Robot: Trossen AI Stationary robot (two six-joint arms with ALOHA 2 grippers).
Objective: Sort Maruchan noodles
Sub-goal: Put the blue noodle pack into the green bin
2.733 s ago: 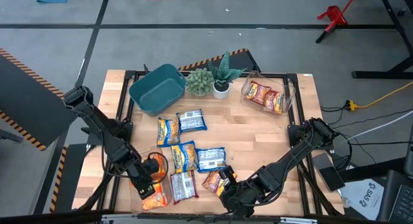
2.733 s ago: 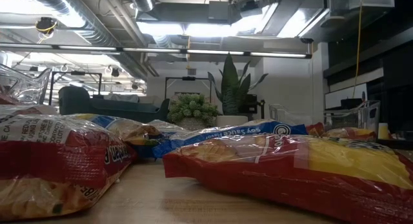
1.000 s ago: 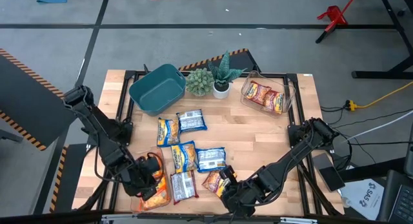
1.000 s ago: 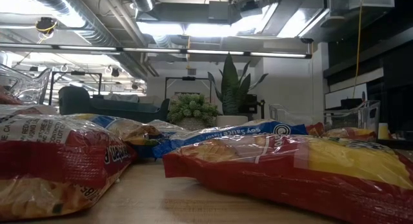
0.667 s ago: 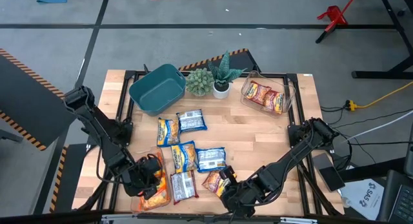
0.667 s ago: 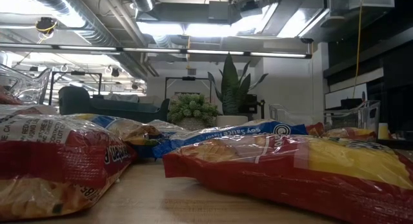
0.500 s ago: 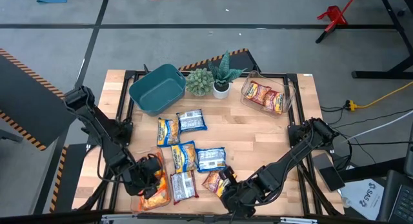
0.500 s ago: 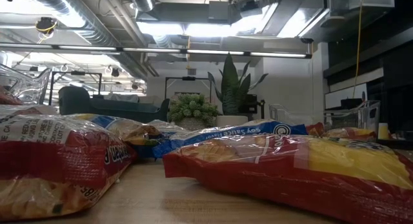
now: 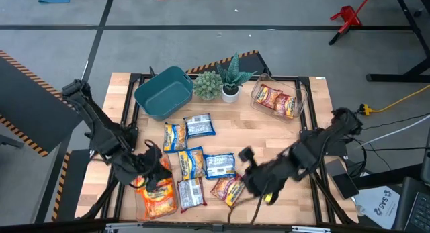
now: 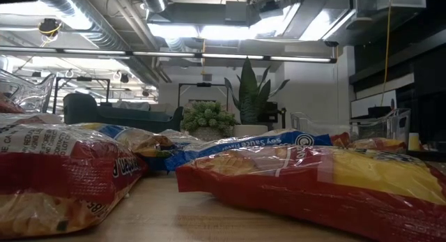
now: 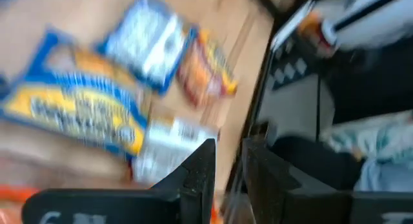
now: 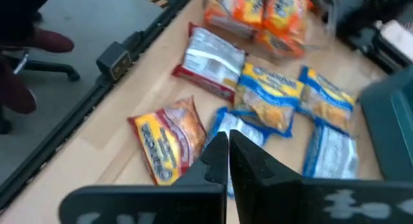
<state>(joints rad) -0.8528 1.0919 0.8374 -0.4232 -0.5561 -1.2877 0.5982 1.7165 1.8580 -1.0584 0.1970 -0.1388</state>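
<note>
both arms have moved since half a second ago: the right gripper, then low at the near edge beside the orange-red packet, is now higher and farther in, just right of the blue-and-white packet; the left gripper has lifted from the near-left clear tub and sits just left of the blue-yellow packet.

the high view shows the whole layout: orange packets in the near-left tub, a silver-and-red packet beside it, loose packets mid-table, more orange-red packets in the far-right clear tub, and a teal bin and two small plants at the far edge.

the low view shows neither arm, only packets lying flat on the wood, a red-edged one nearest.

the right wrist view shows its fingers pressed together with nothing between them, above the scattered packets. the left wrist view shows its fingers a narrow gap apart, gripping nothing, over the silver packet.

the packets on the table lie where they lay before.
</note>
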